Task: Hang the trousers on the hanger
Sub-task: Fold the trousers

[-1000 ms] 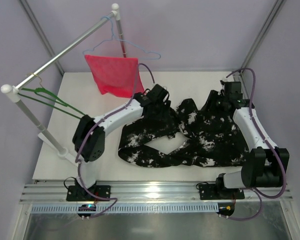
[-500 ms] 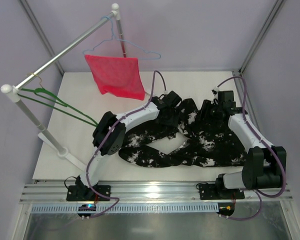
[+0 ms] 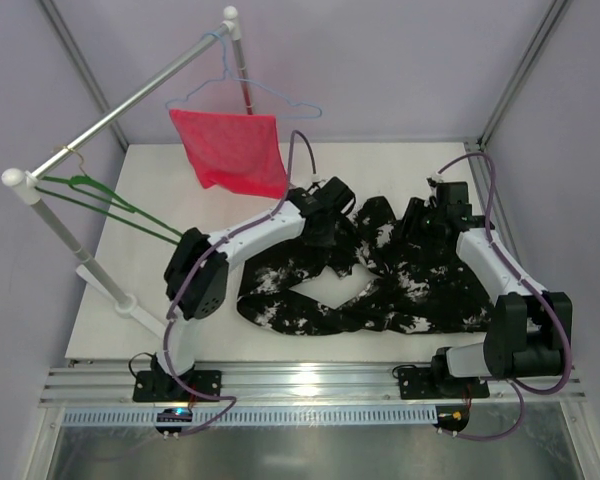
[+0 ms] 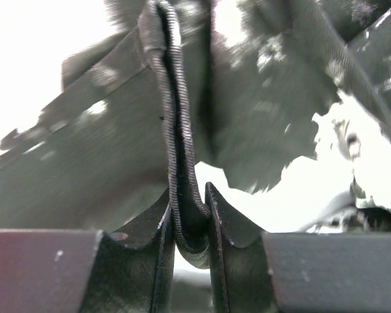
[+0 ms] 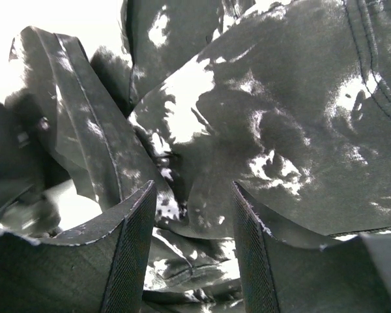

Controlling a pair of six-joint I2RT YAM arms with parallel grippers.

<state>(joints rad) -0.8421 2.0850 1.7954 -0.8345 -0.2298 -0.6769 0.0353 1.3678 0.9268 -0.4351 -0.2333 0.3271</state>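
Observation:
The black trousers (image 3: 380, 290) with white splotches lie crumpled across the middle and right of the table. My left gripper (image 3: 325, 218) is at their upper left edge, and in the left wrist view it (image 4: 188, 215) is shut on a folded, stitched edge of the trousers (image 4: 176, 130). My right gripper (image 3: 425, 222) hovers over their upper right part, and in the right wrist view it (image 5: 194, 195) stands open, with trouser fabric (image 5: 280, 117) lying beyond the fingers. The green hanger (image 3: 110, 205) hangs on the rail at the far left, apart from both grippers.
A metal rail (image 3: 130, 110) on white posts runs diagonally over the left and back of the table. A red mesh cloth (image 3: 235, 150) hangs from a pale blue wire hanger (image 3: 245, 92) on it, just behind my left arm. The rail's base foot (image 3: 120, 300) sits at the left edge.
My left gripper reached onto the trousers' upper left edge, shut on a fold, and drew back slightly left. The right gripper shifted a little toward the centre and stays open.

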